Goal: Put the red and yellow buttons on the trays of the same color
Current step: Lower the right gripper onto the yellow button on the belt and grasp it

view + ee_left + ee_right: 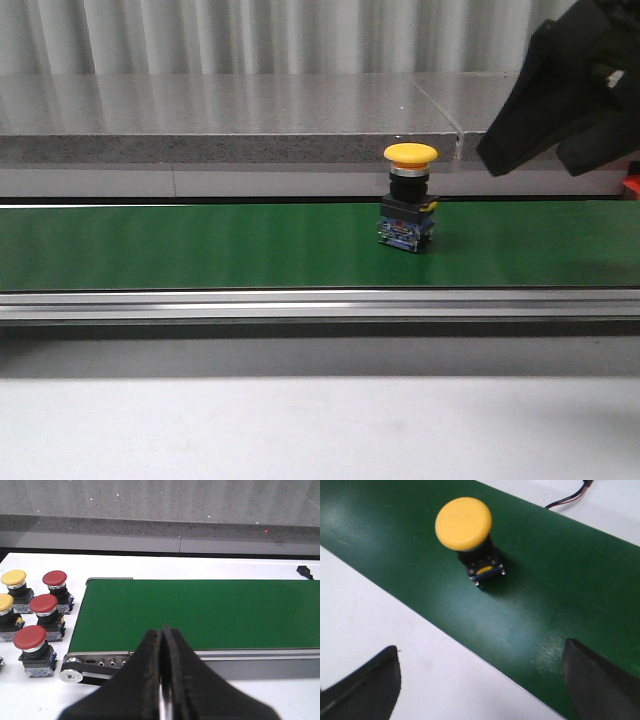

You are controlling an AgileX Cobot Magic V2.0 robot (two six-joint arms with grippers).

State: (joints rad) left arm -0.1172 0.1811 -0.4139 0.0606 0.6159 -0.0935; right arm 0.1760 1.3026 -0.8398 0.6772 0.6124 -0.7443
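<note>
Yellow mushroom-cap push button on black housing: upright on green conveyor belt, untouched. Right gripper: jaws spread wide, hovering above it. Left gripper: jaws pressed together, empty. Spare red-capped buttons and yellow-capped buttons: grouped on white table beside belt end.

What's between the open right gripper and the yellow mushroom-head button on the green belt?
Nothing visible. The yellow mushroom-head push button stands upright and alone on the green conveyor belt, with only bare belt and white table between it and the right gripper, whose fingers are spread wide.
</note>
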